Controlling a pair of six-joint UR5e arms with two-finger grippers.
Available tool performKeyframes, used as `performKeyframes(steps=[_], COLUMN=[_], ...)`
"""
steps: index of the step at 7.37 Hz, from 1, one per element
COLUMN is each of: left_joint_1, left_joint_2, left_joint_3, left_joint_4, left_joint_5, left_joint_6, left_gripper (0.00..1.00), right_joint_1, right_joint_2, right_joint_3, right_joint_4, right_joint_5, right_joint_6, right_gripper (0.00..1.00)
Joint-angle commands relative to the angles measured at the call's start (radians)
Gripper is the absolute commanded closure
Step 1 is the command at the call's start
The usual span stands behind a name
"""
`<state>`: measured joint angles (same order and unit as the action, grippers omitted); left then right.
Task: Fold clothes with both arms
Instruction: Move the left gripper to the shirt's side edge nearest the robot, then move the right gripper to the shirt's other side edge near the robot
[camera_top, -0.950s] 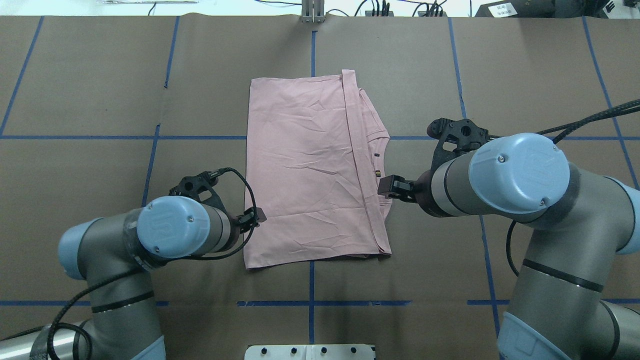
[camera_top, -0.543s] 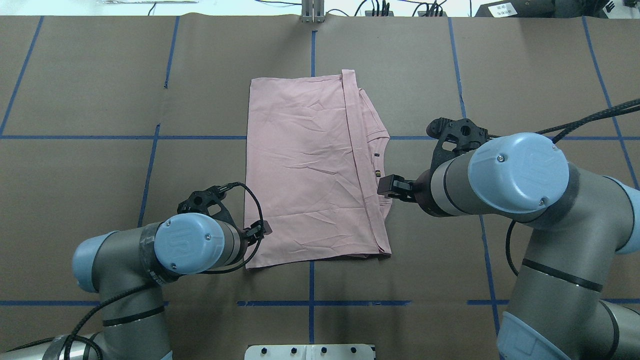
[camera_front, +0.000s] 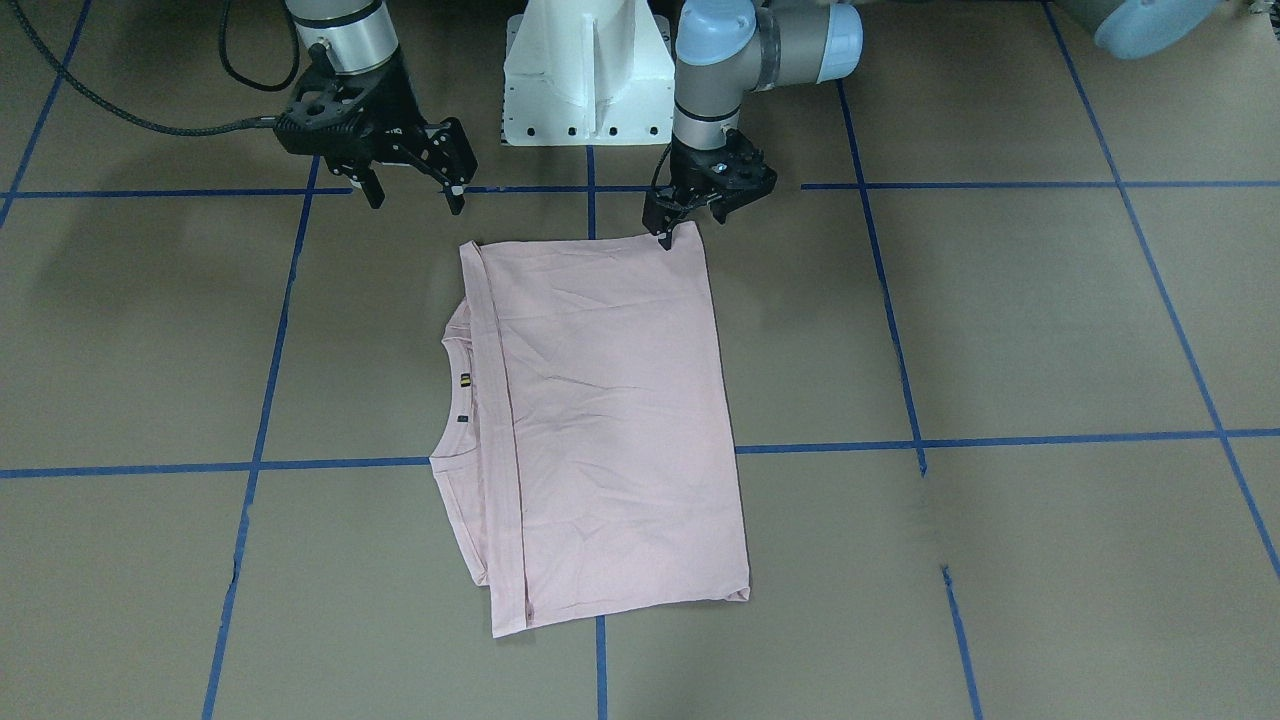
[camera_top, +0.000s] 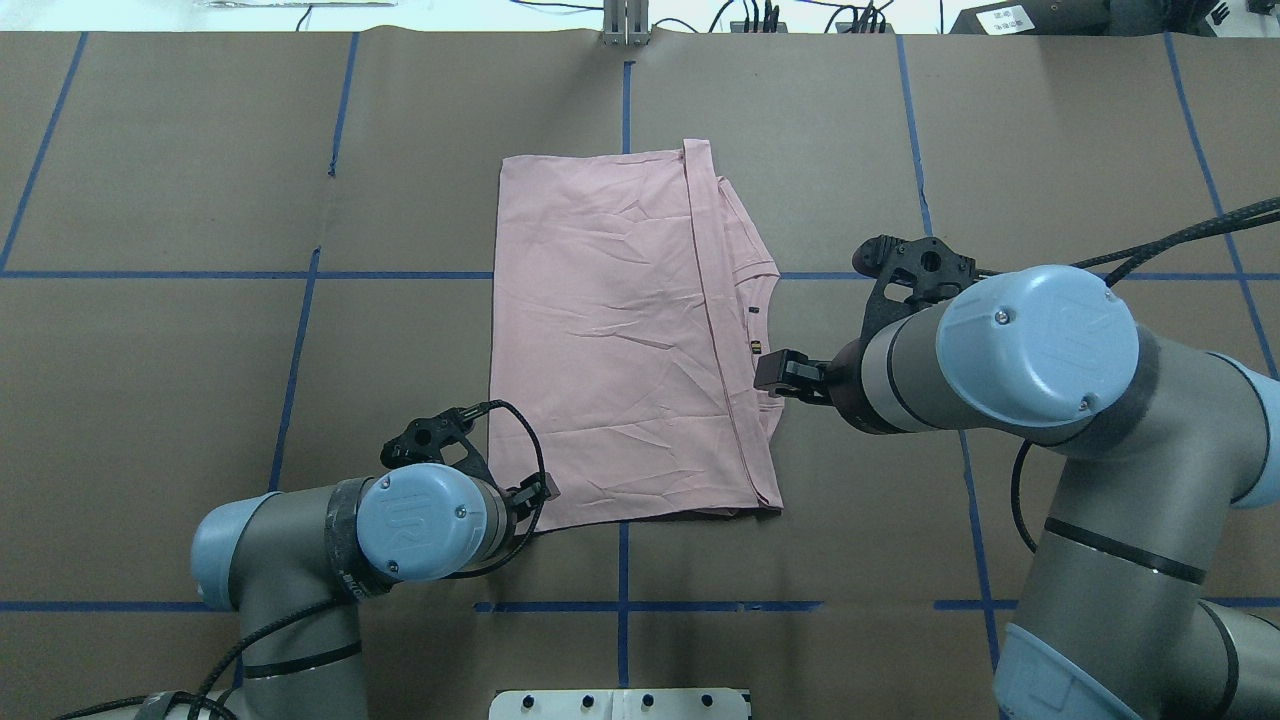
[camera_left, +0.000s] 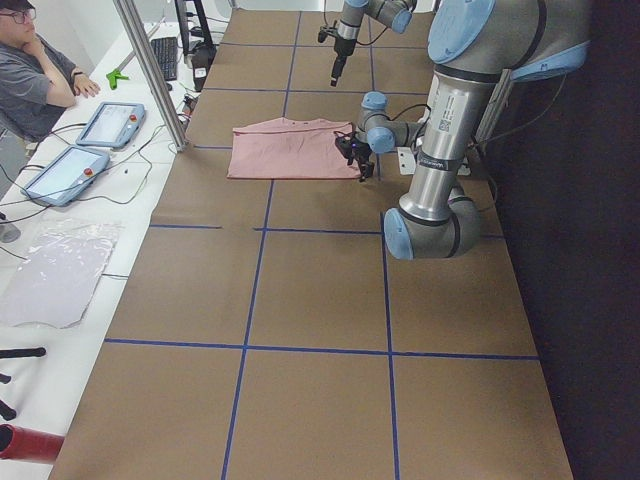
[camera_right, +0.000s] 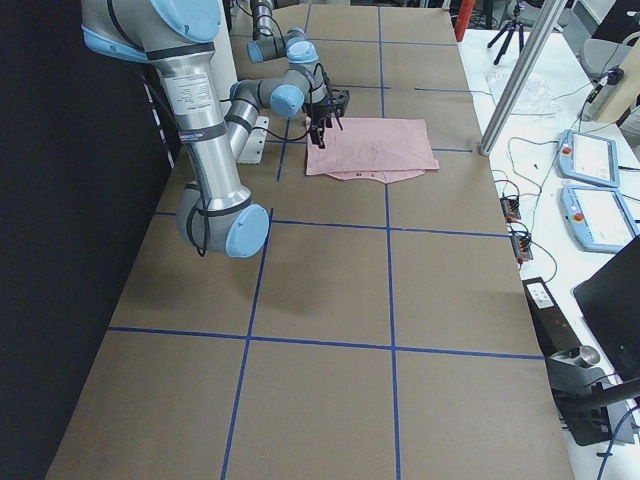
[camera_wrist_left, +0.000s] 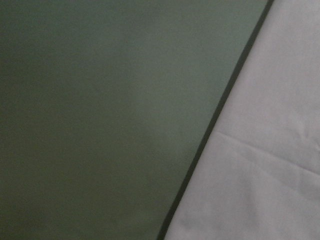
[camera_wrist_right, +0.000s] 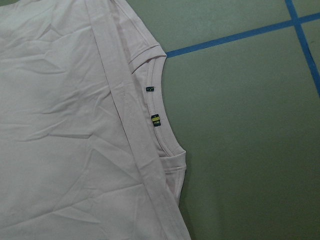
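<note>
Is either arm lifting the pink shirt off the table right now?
No, the whole shirt lies spread flat on the table, with no corner raised.

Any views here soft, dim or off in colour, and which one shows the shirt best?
Left wrist view: blurred and dim throughout, only the T-shirt edge against the table reads. Right wrist view: sharp, creases and the collar label crisp, though the table looks greenish. Overhead view: even light, no glare on the T-shirt.
</note>
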<state>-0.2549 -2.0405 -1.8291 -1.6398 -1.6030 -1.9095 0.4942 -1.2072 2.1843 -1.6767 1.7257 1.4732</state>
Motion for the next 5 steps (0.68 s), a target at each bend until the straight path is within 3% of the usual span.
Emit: performKeyframes(steps=[1,3,5], left_joint_1=[0.003,0.003,0.005], left_joint_2=[-0.003,-0.001,-0.001], left_joint_3=[0.005,0.007,0.002], left_joint_4=[0.0,-0.002,-0.002], left_joint_5=[0.0,0.0,0.0], left_joint_6=[-0.005,-0.003,0.001], left_gripper=[0.17,0.6,0.9], right_joint_1=[0.001,0.001,0.001], right_joint_2=[0.0,0.0,-0.002], right_joint_3=[0.0,-0.001,0.0], right_joint_4=[0.0,0.0,0.0], right_joint_5=[0.0,0.0,0.0], right_joint_6=[-0.001,-0.001,-0.001], right_gripper=[0.0,0.0,0.0])
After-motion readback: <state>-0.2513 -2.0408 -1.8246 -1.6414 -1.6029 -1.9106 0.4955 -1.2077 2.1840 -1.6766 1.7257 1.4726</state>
